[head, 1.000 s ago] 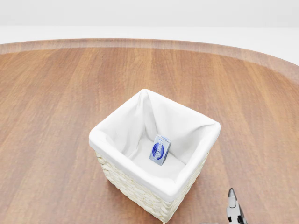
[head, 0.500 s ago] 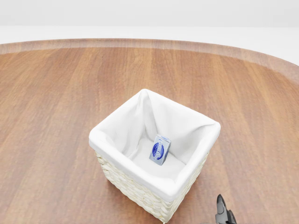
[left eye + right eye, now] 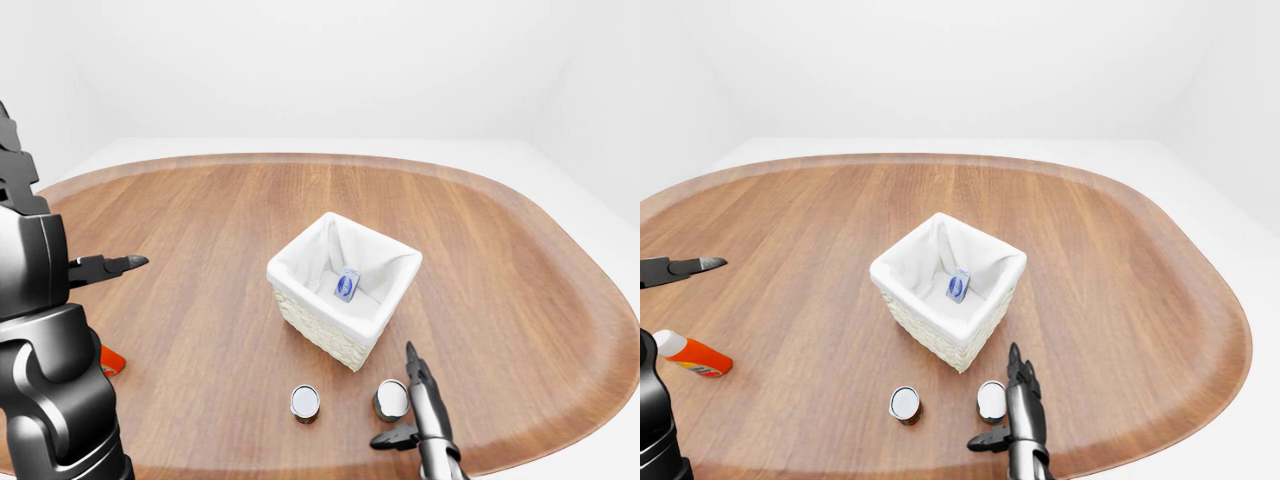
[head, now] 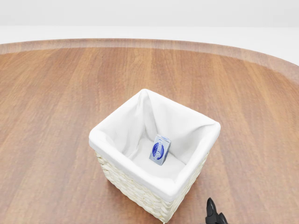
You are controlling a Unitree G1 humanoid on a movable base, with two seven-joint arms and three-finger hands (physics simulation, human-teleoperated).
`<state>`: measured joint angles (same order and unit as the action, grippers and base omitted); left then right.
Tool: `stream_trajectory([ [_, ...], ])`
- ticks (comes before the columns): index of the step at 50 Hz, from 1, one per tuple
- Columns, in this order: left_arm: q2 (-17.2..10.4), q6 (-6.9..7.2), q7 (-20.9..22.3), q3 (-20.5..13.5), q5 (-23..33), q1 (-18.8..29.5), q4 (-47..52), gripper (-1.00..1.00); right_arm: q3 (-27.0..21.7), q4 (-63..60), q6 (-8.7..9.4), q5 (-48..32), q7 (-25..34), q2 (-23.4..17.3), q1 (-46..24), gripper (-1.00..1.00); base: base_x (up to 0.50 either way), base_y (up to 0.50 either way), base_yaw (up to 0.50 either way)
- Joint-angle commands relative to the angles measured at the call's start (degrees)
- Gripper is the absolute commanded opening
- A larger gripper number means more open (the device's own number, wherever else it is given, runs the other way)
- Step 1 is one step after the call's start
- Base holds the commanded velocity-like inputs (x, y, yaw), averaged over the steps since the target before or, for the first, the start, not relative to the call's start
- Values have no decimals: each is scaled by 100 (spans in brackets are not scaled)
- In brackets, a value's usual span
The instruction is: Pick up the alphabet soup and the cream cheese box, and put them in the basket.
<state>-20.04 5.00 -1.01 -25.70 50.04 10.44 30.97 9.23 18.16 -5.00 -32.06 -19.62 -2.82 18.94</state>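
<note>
Right hand open, empty, just right of alphabet soup on near bench; cream cheese box inside basket; left hand open, empty, far left.

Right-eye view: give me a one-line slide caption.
Cream cheese box already in the basket; right hand open beside one of two cans on the table.

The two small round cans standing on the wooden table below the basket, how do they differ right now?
The left can stands apart from any hand, out in the open; the right can has the right hand beside it, open fingers close by. The left can shows a darker, reddish side; the right can looks greyer. Both stand upright, pale round tops seen from above, outside the white-lined wicker basket.
</note>
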Motion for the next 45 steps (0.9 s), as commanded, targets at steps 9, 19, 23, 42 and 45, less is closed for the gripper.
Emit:
stream_trajectory([
  [9, -1, 0, 52, 5, 5, 9, 47, 100, -35, 791, 0, -53, -164, 59, -474, 100, 0, 0, 0],
  [19, 9, 0, -2, 14, 5, 2, -9, 100, -86, 1258, 0, -95, -278, 88, -700, 100, 0, 0, 0],
  [23, -7, 0, 71, 12, 15, 26, 48, 100, -99, 1393, 0, -187, -362, 97, -772, 100, 0, 0, 0],
  [42, 15, 0, -53, 20, -13, -24, -80, 100, -184, 1736, 0, -219, -605, 130, -972, -100, 0, 0, 0],
  [45, 18, 0, -17, 17, -5, -22, -69, 100, -247, 1591, 0, -129, -575, 124, -943, -100, 0, 0, 0],
])
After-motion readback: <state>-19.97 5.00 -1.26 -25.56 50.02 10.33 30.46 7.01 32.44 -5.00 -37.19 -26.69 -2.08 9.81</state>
